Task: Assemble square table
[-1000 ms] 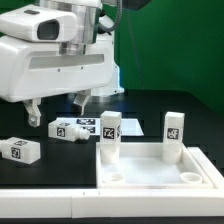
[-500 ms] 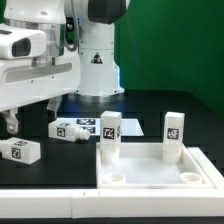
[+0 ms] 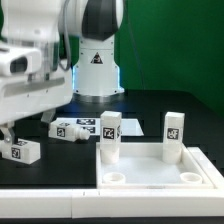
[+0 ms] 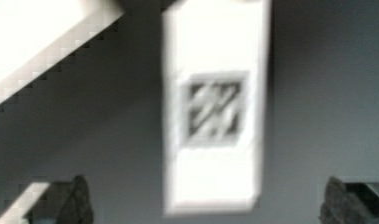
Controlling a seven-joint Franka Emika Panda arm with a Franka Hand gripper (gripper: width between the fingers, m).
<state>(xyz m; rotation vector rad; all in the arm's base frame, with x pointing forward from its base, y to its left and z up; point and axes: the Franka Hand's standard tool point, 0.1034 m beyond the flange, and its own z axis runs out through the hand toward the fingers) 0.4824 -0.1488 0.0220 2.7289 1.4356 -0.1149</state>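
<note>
Tool point(image 4: 207, 203) wide open, holding nothing, over a loose leg point(image 4: 218, 100) lying on the worktop point(image 3: 150, 105); I'd keep it centred, then squeeze

top point(image 3: 150, 172): flat | upright legs point(image 3: 110, 137) point(image 3: 173, 136): on its corners | lying legs point(image 3: 70, 128) point(image 3: 20, 151): beside it

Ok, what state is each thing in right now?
gripper: open, empty, over the loose leg at the exterior view's left.
table top: flat, sockets up, two near sockets empty.
upright leg on the exterior view's left: standing in a far corner socket.
upright leg on the exterior view's right: standing in the other far socket.
middle leg: lying loose on its side.
loose leg at the exterior view's left: lying on its side.
</note>
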